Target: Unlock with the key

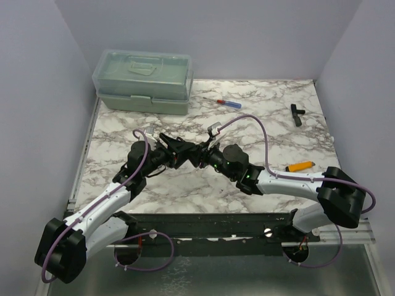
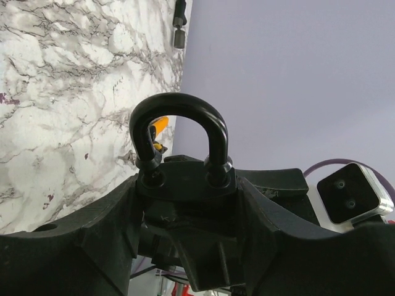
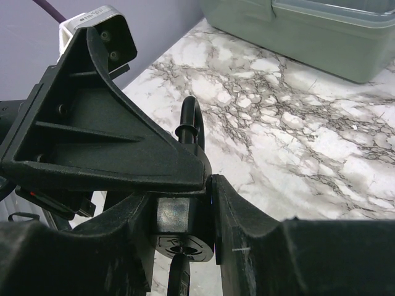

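A black padlock [image 2: 185,179] with a curved shackle [image 2: 179,108] is clamped between my left gripper's [image 2: 185,197] fingers, held above the marble table [image 1: 259,135] near the middle. In the top view both grippers, left [image 1: 175,152] and right [image 1: 196,155], meet tip to tip there. In the right wrist view the lock's round keyhole end [image 3: 182,243] faces me with a dark key [image 3: 179,277] seated in it. My right gripper [image 3: 180,225] sits tight around that end, and the key runs back between its fingers. The key's head is hidden.
A green-grey toolbox [image 1: 145,80] stands at the back left. A red and blue screwdriver [image 1: 227,102] lies behind the grippers. A black tool [image 1: 297,114] lies at the back right and an orange pen-like item [image 1: 300,166] beside the right arm. Walls close three sides.
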Tool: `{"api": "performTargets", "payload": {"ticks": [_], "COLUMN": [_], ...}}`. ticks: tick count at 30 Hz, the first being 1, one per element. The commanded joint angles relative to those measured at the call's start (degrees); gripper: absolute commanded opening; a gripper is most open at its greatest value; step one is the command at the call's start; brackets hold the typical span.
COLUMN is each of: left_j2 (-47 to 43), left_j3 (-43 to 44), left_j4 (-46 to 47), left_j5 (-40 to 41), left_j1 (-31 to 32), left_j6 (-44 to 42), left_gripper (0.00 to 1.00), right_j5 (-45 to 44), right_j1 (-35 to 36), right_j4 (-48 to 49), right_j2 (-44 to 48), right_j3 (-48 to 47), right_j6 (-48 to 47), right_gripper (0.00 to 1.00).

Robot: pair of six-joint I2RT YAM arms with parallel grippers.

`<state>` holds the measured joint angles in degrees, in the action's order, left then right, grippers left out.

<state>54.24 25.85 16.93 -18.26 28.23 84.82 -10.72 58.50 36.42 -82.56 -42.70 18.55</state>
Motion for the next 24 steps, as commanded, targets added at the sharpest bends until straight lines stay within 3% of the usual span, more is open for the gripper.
{"api": "performTargets", "payload": {"ticks": [1, 4, 6, 8, 16, 24], "left_j2": [-2.05, -3.14, -4.1, -5.11, -11.77, -14.34], "left_j3": [0.06, -0.66, -1.44, -2.13, -5.92, -6.38], "left_j4": [4.43, 4.43, 4.46, 4.5, 4.43, 4.39], "left_j5": [-0.31, -0.09, 0.57, 0.92, 2.22, 0.7], "left_j1": [0.34, 0.31, 0.29, 0.25, 0.17, 0.07], "left_j6": [1.89, 1.14, 0.67, -0.46, -7.22, -5.71], "left_gripper": [0.55, 0.84, 0.93, 0.99, 0.98, 0.86], "right_j5": [-2.09, -1.11, -0.75, -0.06, 4.66, 17.72], "right_j1": [0.01, -0.05, -3.7, -0.11, -0.05, -0.44], "right_j4": [1.9, 2.91, 3.66, 3.83, 0.3, -0.16], "right_j2": [0.07, 1.93, 3.32, 4.75, 14.29, 23.02], "right_j3": [0.19, 1.56, 2.68, 3.67, 6.48, 9.29], "right_j6": [0.76, 0.84, 1.17, 1.36, 3.53, 2.66], "right_gripper": [0.01, 0.01, 0.01, 0.01, 0.0, 0.0]}}
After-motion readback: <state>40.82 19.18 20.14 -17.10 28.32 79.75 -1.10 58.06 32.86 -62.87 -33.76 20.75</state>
